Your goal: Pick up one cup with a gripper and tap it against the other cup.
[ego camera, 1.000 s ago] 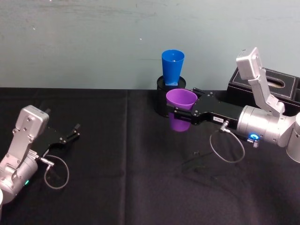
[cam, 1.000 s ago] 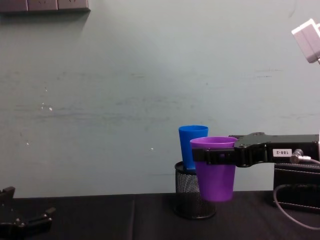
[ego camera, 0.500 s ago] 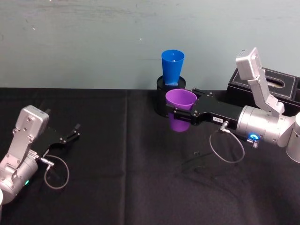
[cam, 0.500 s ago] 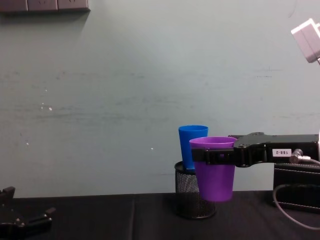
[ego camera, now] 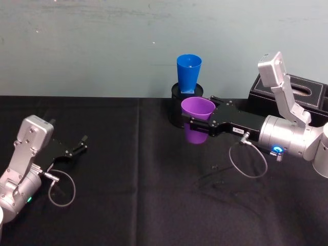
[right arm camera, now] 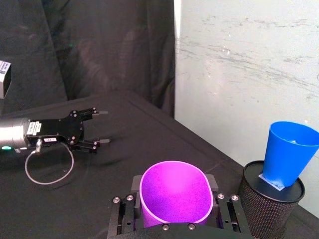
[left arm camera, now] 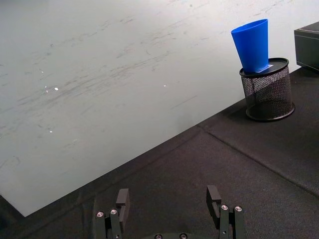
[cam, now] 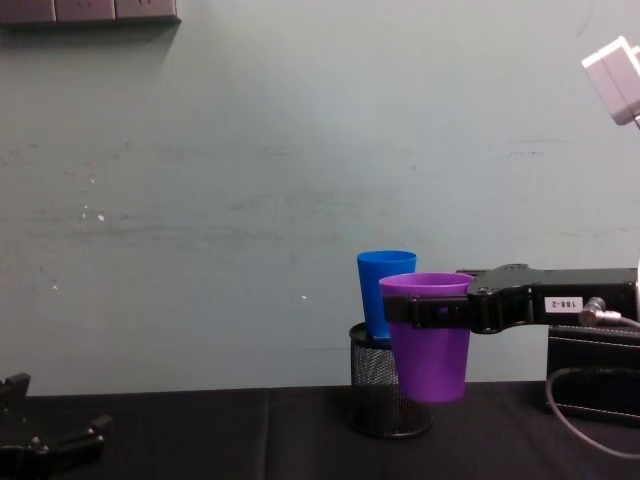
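The right gripper [ego camera: 201,124] is clamped around the purple cup [ego camera: 198,120] just below its rim, holding it upright above the black table [ego camera: 143,169]. The blue cup [ego camera: 188,73] stands on the upturned mesh holder [cam: 378,395] just beyond; whether the 2 cups touch is unclear. The left gripper [ego camera: 81,144] rests near the left, fingers spread and empty.
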You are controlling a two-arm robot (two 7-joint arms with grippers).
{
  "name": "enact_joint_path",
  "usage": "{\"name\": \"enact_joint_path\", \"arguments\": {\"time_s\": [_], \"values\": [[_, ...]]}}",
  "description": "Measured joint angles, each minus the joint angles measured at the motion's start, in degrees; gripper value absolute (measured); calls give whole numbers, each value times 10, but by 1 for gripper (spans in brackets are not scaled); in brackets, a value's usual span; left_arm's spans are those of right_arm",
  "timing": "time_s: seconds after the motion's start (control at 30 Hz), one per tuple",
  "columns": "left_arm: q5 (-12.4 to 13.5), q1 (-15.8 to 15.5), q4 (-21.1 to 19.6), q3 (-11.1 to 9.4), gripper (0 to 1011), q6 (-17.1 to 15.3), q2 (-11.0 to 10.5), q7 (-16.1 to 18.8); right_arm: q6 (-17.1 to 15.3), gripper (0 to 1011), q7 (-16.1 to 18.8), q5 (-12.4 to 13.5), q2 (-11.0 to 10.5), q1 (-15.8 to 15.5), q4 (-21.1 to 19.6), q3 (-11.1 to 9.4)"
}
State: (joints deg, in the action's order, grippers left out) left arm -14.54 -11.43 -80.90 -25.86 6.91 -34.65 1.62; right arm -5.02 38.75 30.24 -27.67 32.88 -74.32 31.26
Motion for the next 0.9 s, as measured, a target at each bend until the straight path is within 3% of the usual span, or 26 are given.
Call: {"name": "enact_joint_path", "arguments": {"time_s": [0.9], "values": [[0,0,0,0,1011,0,0,0,0,746,0,0,0,0,0,0]]}}
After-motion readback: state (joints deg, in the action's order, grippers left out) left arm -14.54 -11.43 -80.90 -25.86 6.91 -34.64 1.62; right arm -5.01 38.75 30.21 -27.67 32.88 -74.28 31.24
